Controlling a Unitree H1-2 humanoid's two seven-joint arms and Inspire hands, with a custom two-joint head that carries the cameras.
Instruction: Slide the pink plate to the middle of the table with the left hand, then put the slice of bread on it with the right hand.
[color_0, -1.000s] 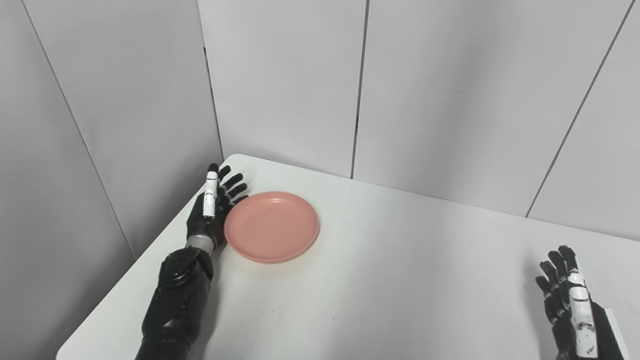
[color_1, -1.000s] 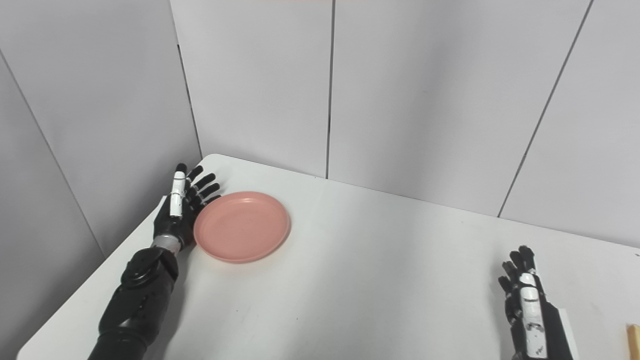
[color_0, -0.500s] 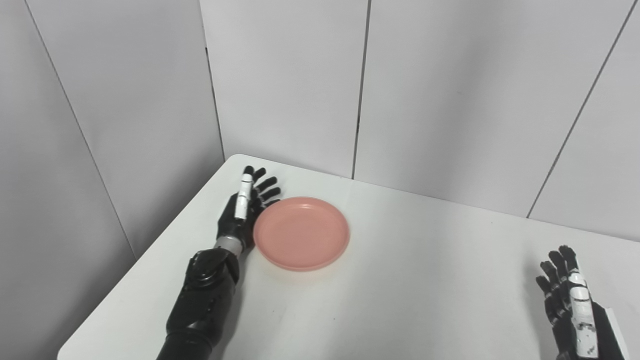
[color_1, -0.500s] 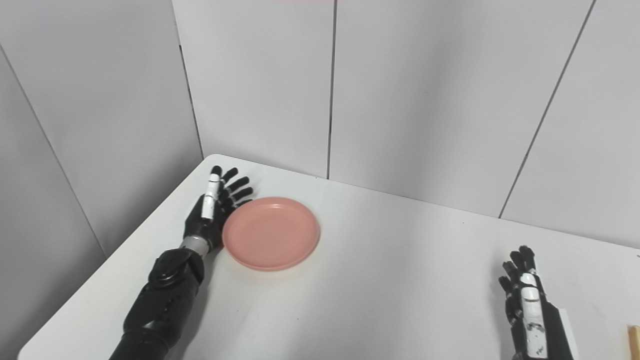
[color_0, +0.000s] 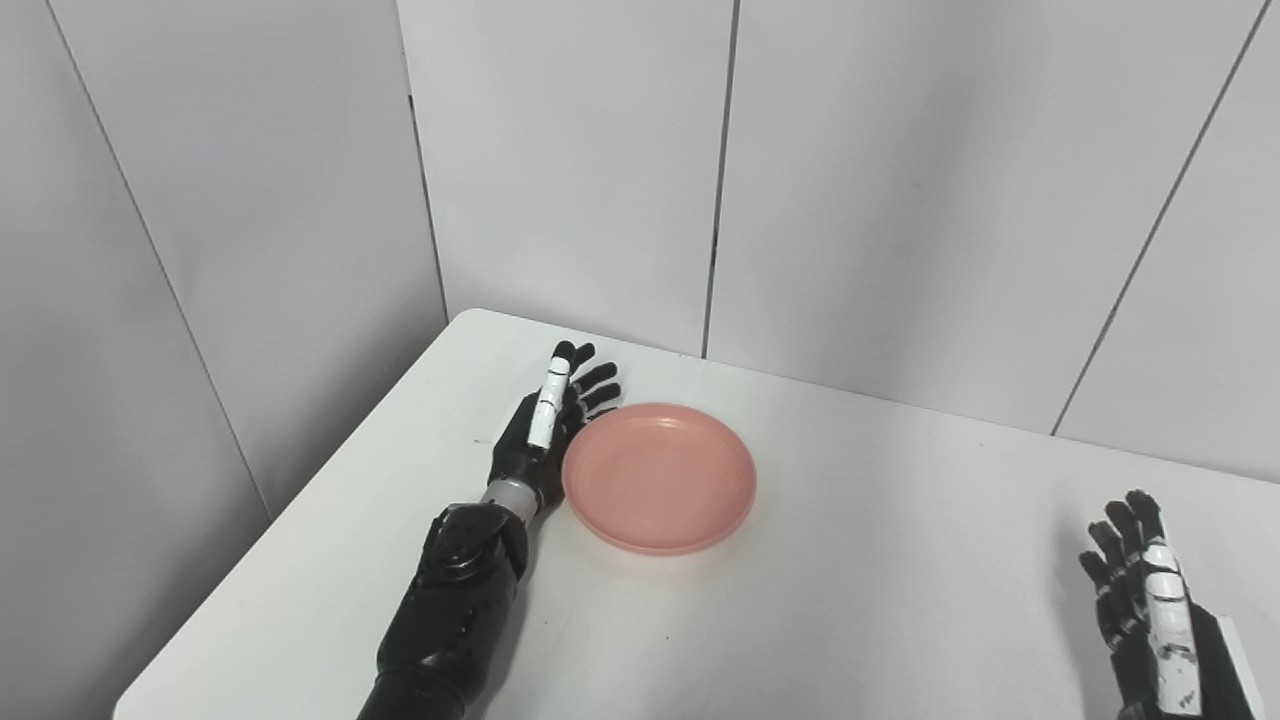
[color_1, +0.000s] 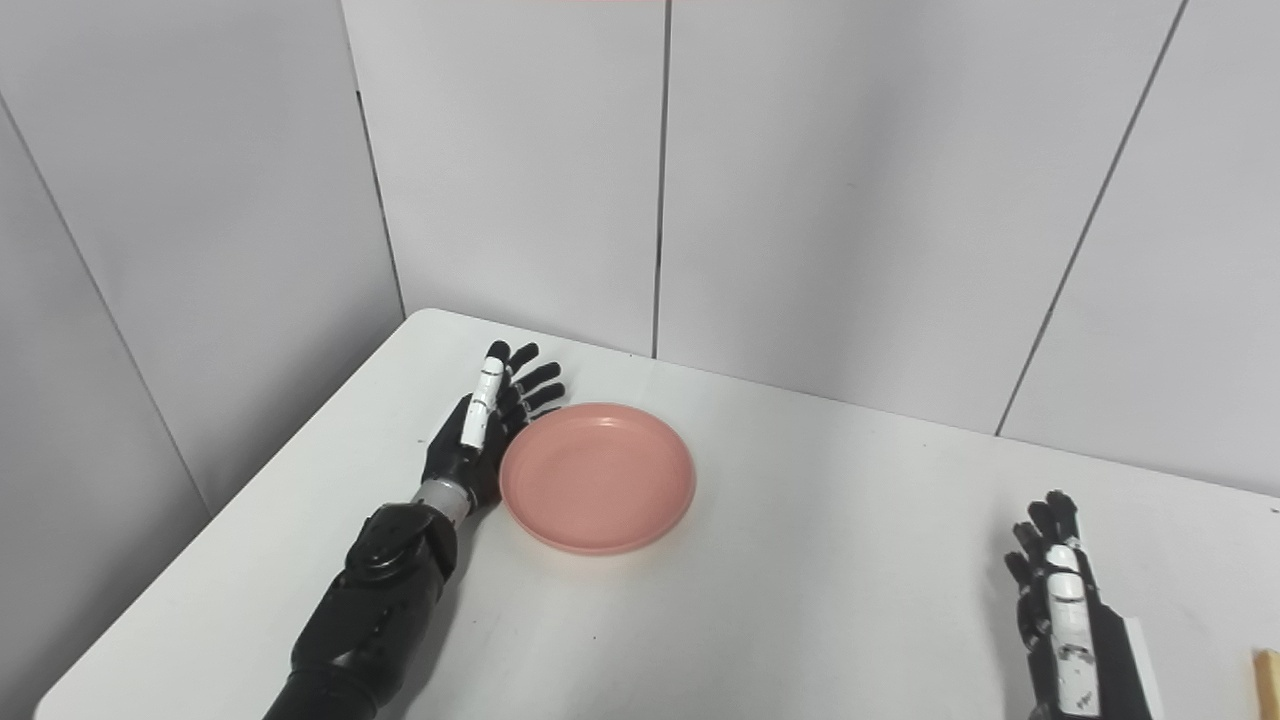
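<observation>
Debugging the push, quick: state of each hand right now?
Left hand: open, fingers straight, its side against the round pink plastic plate, holding nothing.
Right hand: open, fingers apart, holding nothing.

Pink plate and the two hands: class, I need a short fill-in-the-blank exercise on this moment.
1. The left hand rests against the plate's ____ edge.
2. The pink plate has ____ on it.
3. The right hand holds nothing, its fingers ____.
4. The plate sits on a ____ table.

Missing words: left; nothing; apart; white
</observation>
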